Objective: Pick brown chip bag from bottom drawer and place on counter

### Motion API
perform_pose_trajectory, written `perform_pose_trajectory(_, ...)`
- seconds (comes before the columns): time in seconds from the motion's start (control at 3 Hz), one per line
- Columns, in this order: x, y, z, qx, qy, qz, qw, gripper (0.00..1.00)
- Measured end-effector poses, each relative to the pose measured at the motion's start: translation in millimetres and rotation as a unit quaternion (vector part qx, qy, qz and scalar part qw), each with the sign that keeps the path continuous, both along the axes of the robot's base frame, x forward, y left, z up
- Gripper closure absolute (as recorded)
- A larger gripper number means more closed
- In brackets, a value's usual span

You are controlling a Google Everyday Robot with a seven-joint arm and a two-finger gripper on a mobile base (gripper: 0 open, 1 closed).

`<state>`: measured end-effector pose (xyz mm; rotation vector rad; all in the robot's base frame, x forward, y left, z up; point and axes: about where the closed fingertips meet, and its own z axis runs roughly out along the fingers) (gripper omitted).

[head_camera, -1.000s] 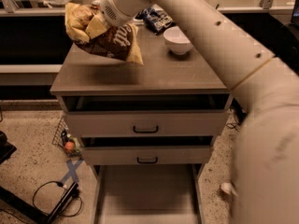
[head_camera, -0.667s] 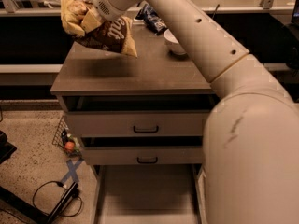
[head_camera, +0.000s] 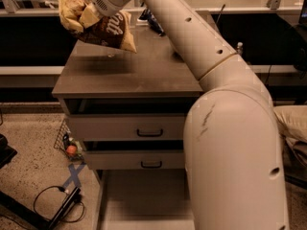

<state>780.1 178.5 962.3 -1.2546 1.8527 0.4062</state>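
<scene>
Camera view: gripper (head_camera: 85,14) at far left, pinching the brown chip bag (head_camera: 103,31) by its tan upper end. Bag hangs above counter (head_camera: 144,73), apart from it. Bottom drawer (head_camera: 144,200) open, near. Bag judged light, soft, crinkly, contents crushable; grip the end seam.

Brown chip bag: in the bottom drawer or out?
Out: the tool holds the brown chip bag aloft over the counter, its shadow beneath.

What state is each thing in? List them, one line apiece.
brown chip bag: crumpled, held in the air.
gripper: jaws shut on the bag, above the counter at its left rear.
bottom drawer: pulled out.
middle drawer: ajar.
top drawer: ajar.
</scene>
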Motion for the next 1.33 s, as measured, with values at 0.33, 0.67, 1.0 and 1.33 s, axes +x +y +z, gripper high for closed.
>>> perform_pose_trajectory(0.33, 1.7, 2.7, -1.4, 0.000, 0.000, 0.001, 1.0000, 0.88)
perform_pose_trajectory(0.67, 1.6, 5.5, -4.4, -0.001, 0.002, 0.003, 1.0000, 0.64)
perform_pose_trajectory(1.0, 1.5, 8.9, -8.6, -0.002, 0.004, 0.006, 1.0000, 0.33)
perform_pose_trajectory(1.33, 1.4, 11.0, -11.1, -0.003, 0.006, 0.007, 1.0000, 0.10)
